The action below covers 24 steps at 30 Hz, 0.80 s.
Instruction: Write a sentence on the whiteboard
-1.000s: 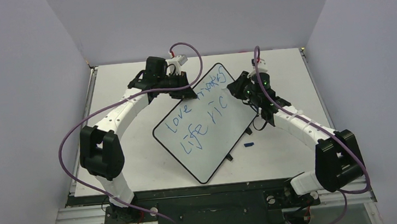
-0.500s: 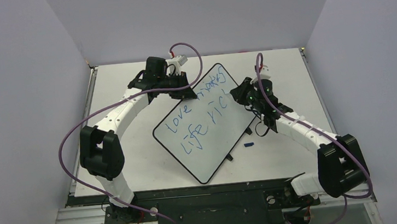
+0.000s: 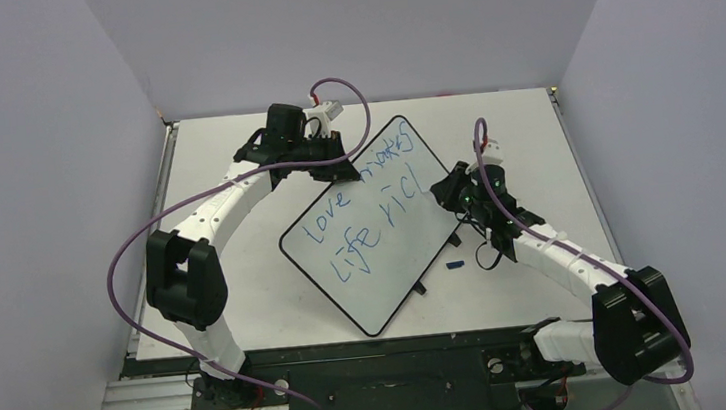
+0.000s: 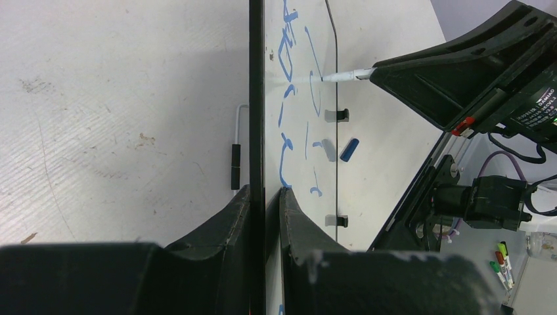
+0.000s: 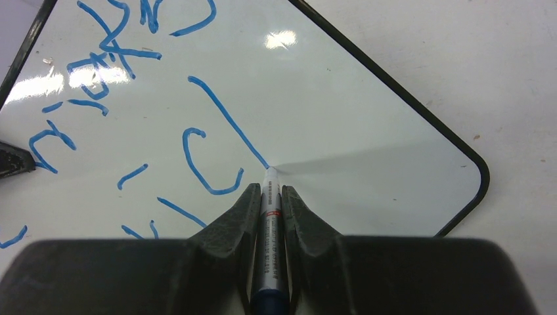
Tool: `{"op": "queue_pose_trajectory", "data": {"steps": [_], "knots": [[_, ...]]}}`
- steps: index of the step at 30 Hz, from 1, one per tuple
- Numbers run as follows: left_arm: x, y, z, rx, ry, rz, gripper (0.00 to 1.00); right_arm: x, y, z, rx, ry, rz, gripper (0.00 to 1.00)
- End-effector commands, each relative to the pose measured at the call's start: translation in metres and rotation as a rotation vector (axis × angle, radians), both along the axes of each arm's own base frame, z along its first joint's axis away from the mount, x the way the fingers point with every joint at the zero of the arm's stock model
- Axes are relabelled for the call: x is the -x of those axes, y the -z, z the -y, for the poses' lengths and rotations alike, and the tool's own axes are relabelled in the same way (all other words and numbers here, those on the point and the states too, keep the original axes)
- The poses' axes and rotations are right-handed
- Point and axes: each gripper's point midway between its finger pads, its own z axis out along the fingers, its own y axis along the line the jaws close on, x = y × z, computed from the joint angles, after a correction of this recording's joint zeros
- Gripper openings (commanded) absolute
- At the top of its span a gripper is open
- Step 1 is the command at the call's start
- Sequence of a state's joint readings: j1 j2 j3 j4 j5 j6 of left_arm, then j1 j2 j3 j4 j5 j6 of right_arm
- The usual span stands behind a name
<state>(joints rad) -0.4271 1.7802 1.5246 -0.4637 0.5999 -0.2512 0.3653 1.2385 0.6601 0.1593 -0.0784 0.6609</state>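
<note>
**Q:** Where is the whiteboard [image 3: 414, 250], and why is it gripped?

**A:** In the overhead view it lies diagonally at the centre of the table [image 3: 523, 139]. The left gripper [image 3: 344, 172] is clenched on its black rim at the upper left edge. This is most likely to steady the board so it does not slide under the pen.

**Q:** And the other arm?

**A:** The right gripper [image 3: 443, 185] is at the board's right edge, right of centre in the frame. Its fingers are closed tight around a marker [image 5: 270, 210], which points forward so that only the tip reaches the surface. The sentence [image 3: 365, 210] runs in two slanted blue lines, and the last letter looks unfinished.

**Q:** What does the right wrist view add?

**A:** It shows the marker tip at the lower end of a long blue stroke [image 5: 226, 118], beside a "c", with bare board to its right. The overhead view shows this too, but smaller.

**Q:** And the left wrist view?

**A:** It shows the board edge-on, with the rim pinched between the two fingers at bottom centre. The marker comes in from the upper right. A small blue piece [image 4: 349, 149] lies on the table just beyond the board. It may be the marker's cap, though it is too small to tell.
</note>
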Motion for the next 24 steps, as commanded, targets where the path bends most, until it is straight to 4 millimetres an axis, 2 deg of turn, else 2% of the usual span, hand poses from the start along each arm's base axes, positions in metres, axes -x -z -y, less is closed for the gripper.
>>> {"op": "queue_pose_trajectory", "data": {"steps": [1, 24], "knots": [[0.029, 0.024, 0.009, -0.089, 0.101, -0.021, 0.0, -0.001, -0.005, 0.004, 0.027, 0.003, 0.009, 0.0], [0.029, 0.025, 0.009, -0.091, 0.102, -0.024, 0.0, -0.042, -0.046, -0.017, -0.015, -0.014, 0.072, 0.0]]}}
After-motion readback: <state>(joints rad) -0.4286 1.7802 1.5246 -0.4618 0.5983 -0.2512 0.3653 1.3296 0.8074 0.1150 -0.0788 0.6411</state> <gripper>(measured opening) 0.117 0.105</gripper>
